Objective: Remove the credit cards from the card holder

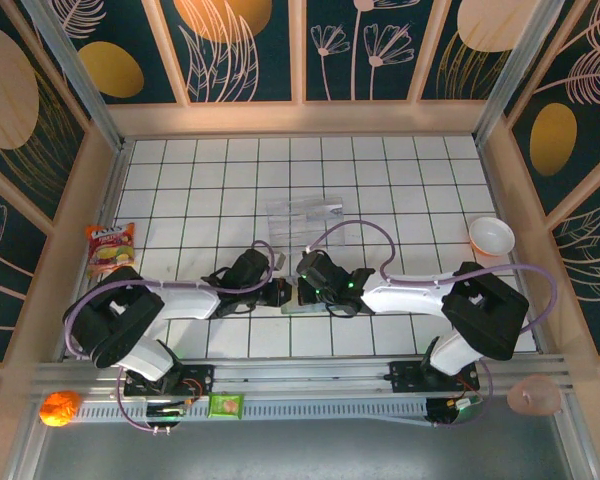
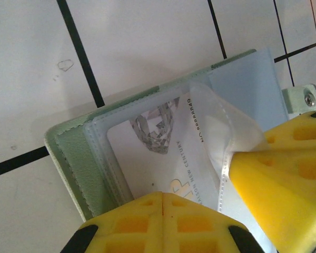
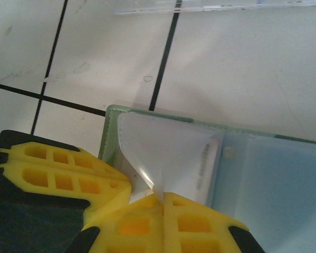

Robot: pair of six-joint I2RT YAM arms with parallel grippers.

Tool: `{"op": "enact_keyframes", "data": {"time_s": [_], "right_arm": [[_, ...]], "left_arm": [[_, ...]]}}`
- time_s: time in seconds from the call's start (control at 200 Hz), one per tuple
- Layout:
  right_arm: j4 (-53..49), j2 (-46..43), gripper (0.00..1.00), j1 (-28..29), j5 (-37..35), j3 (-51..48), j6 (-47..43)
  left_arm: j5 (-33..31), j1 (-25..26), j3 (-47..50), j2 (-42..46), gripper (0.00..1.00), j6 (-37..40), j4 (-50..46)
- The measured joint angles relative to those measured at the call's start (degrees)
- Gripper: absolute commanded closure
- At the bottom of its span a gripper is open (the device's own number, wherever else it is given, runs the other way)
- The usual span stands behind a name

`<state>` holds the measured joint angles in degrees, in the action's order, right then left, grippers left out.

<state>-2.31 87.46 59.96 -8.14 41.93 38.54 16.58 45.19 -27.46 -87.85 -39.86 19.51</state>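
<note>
The main danger is that the thin sleeve (image 3: pixel 163 150) tears or slips away, because the right pincer (image 3: pixel 162 199) is clenched on only a small fold of it, which stands up in a peak. If this pincer pulls more while the card (image 2: pixel 147 153) sits deep in its pocket, the whole holder (image 2: pixel 68 158) can lift or turn on the table (image 1: pixel 180 180) instead of giving the card free. The left pincer (image 2: pixel 162 199) is also clenched, with its tips over the card and sleeve; I cannot tell if the end of the card is in its bite. If it is, the card cannot come out, and a pull from the other side bends it. The two pincers are very close together, so they can also bump. The holder lies open and flat on the tiles at the near middle of the table, directly under both pincers, with the card inside the sleeve just ahead of the left pincer. A clear plastic thing lies further back, apart from the holder.
</note>
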Motion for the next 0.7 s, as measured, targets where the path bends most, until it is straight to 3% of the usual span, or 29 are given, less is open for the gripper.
{"op": "enact_keyframes", "data": {"time_s": [0.115, 0.215, 0.325, 0.575, 0.701], "right_arm": [[-2.32, -0.11, 0.75, 0.00, -2.49, 0.02, 1.57], [-5.40, -0.92, 0.58, 0.00, -5.38, -0.04, 3.34], [-8.87, -3.58, 0.50, -0.35, -9.07, -1.60, 5.62], [-18.99, -16.98, 0.49, -5.55, -15.06, -6.03, 6.60], [-15.26, -24.92, 0.56, -5.55, -10.08, -5.70, 0.94]], "left_arm": [[0.37, 0.00, -0.13, -0.39, 1.00, 0.17, 0.44], [0.39, 0.00, -0.13, -0.39, 1.00, 0.37, 0.46], [0.44, 0.00, -0.13, -0.39, 1.00, 0.59, 0.46], [0.81, 0.00, -0.13, -0.55, 1.00, 0.81, 0.85], [0.87, 0.00, -0.15, -0.55, 1.00, 1.22, 0.83]]}}
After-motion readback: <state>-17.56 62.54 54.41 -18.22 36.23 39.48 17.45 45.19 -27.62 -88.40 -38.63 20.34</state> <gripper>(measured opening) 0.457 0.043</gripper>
